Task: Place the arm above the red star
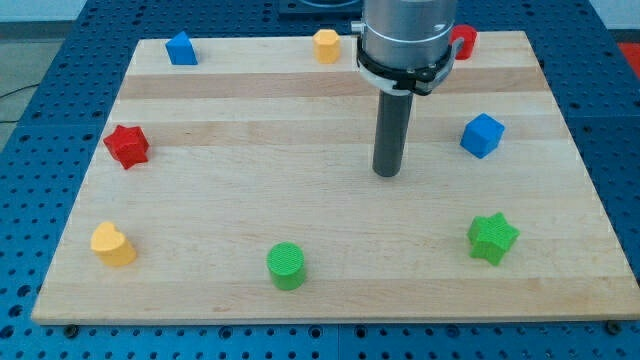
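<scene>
No pincer is fitted on this arm, so nothing can be said to be open, closed or gripping; only a straight dark rod is seen, and its lower end, my tip [387,173], is set down on the table [330,290] a little to the right of the middle.

The red star [127,146] is found near the view's left edge, about halfway up the table. It is seen as a small, bright red block with short, rounded points, lying flat with bare wood all around it. Nothing is touching it.

The task is judged to be hardly begun. My tip is well apart from the red star, far off to its right and a bit lower in the view. A long slide to the view's left is still needed, ending just above the star. No block is seen on that path.

Around the star, a yellow heart-shaped block [113,245] is placed below it, near the bottom left corner, and a blue block [181,48] is set at the top left. A yellow block [326,45] is seen at the top middle. A green cylinder [286,266] is placed at the bottom middle. Over on the right, a blue cube [482,135], a green star [492,238] and a partly hidden red block [463,41] are seen.
</scene>
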`<action>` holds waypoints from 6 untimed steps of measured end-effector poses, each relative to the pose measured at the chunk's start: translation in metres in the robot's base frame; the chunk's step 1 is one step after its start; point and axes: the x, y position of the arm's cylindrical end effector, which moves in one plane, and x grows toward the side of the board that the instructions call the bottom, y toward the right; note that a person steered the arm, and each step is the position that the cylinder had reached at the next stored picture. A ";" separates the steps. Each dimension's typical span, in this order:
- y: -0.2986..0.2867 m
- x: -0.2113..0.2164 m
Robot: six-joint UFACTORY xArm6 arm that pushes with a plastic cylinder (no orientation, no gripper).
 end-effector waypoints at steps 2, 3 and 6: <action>0.061 0.015; 0.068 0.017; -0.025 0.023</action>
